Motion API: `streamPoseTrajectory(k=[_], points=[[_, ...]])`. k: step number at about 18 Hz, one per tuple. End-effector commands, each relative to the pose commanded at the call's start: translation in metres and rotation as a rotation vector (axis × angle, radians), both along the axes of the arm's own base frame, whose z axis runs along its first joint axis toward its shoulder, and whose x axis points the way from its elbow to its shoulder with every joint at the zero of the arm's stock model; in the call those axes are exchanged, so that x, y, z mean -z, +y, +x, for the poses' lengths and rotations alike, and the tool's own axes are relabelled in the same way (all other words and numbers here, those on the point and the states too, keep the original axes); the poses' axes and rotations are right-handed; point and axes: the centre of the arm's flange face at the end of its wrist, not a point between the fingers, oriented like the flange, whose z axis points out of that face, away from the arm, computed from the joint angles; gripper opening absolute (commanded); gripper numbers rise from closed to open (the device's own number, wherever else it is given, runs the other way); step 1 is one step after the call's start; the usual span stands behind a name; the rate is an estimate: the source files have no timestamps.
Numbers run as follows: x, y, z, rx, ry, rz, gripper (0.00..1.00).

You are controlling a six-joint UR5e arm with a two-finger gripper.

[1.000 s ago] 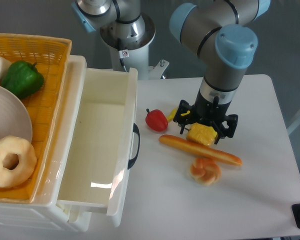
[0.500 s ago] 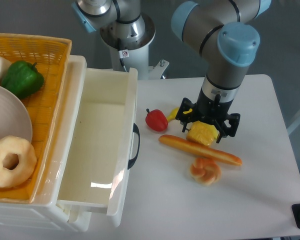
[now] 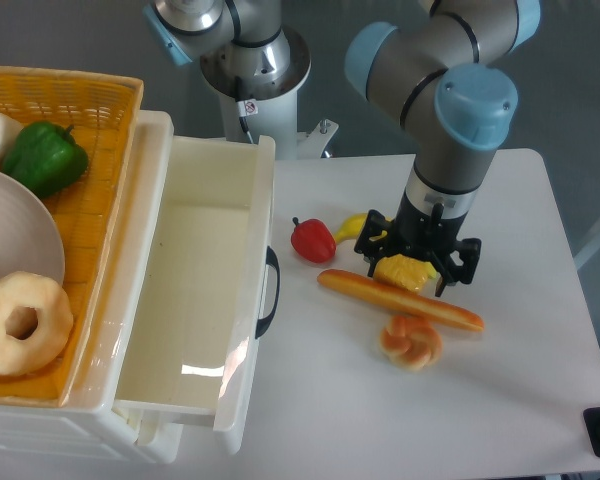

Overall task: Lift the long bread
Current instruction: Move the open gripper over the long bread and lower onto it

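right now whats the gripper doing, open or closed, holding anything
Gripper: high over the table just behind the long bread, above a yellow food piece. It is open and holding nothing.

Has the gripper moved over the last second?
Yes. The gripper has slid slightly right and lower in the picture, nearer the unmoved long bread; more banana now shows.

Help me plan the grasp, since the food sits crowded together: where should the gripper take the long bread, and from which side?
Probably at mid-length of the long bread, from straight above, fingers across its narrow width. It lies flat and slim, with tapered ends. The knotted bun and yellow corn-like piece crowd its right half, so going slightly left seems safer.
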Motion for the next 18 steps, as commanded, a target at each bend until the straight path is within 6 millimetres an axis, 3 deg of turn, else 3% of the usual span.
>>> streamPoseTrajectory(k=[13,18], points=[[0.082,-0.011,-0.016,0.43,0.033,-0.195,1.0],[0.114,-0.011,-0.024,0.67,0.035,-0.236,1.0]])
